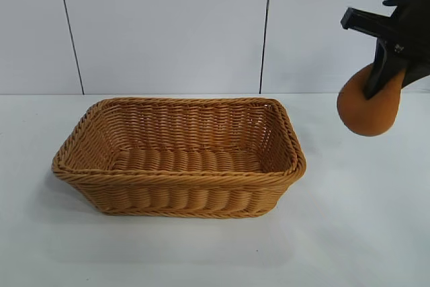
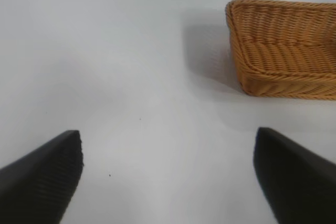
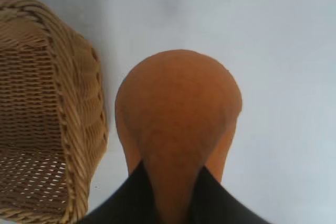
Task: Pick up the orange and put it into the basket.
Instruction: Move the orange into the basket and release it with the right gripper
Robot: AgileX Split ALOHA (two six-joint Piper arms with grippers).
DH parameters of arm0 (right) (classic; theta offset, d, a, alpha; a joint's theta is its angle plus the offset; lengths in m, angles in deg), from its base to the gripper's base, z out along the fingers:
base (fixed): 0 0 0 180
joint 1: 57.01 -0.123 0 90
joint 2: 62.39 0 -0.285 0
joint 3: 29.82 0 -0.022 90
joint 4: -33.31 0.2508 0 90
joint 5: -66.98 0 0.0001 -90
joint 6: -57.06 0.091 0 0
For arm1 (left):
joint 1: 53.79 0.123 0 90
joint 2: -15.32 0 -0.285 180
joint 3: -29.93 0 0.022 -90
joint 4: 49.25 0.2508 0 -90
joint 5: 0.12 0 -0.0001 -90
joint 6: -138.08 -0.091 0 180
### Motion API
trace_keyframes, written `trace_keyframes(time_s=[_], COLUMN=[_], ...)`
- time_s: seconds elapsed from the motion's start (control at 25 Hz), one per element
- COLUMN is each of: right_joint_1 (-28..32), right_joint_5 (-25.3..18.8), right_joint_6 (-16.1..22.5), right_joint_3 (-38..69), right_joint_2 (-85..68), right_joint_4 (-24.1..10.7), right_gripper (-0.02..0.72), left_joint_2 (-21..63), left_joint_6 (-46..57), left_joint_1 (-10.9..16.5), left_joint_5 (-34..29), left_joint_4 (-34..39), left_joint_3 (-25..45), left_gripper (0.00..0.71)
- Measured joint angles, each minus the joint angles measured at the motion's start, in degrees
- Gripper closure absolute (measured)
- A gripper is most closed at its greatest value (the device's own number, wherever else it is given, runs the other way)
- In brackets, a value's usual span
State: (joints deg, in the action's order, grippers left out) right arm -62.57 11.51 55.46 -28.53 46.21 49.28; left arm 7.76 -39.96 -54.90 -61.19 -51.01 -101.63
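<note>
Presently the right gripper (image 1: 384,80) is clamped on the orange (image 1: 366,109), its dark fingers pinched deep into the narrow upper part of the fruit so that the skin bulges around them. The fruit hangs below the jaws, clear of the table (image 1: 363,233), its rounded bulk lowermost and its long axis running roughly along the line of the fingers, tilted down and slightly toward the basket side in the exterior view. In the right wrist view the orange (image 3: 178,114) fills the gap between the fingers, the neck squeezed between them; how securely it is seated cannot be fully judged from this angle.

The basket (image 1: 282,166) stands on the table to the left of the held fruit in the exterior view, well below it, nothing visible in it, mouth upward, its long axis running left to right. The carry therefore needs a sideways move over the near end wall, then a lowering and release.

The left gripper (image 2: 168,177) hovers with its jaws spread wide and holding nothing, over bare table beside the basket's far end. The right arm is the nearer to the work.
</note>
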Motion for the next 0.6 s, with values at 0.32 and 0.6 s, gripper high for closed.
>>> trace_keyframes(time_s=[0.32, 0.6], right_joint_1=[-9.17, -19.27], right_joint_5=[0.76, 4.17], right_joint_6=[0.61, 2.4], right_joint_3=[-6.49, -7.84], right_joint_2=[-0.34, 1.77], right_joint_4=[0.28, 0.8], right_gripper=[0.669, 0.669], left_joint_2=[0.0, 0.0], left_joint_6=[0.0, 0.0], left_joint_1=[0.0, 0.0], left_joint_5=[0.0, 0.0], left_joint_4=[0.0, 0.0], left_joint_3=[0.0, 0.0], left_gripper=[0.079, 0.079])
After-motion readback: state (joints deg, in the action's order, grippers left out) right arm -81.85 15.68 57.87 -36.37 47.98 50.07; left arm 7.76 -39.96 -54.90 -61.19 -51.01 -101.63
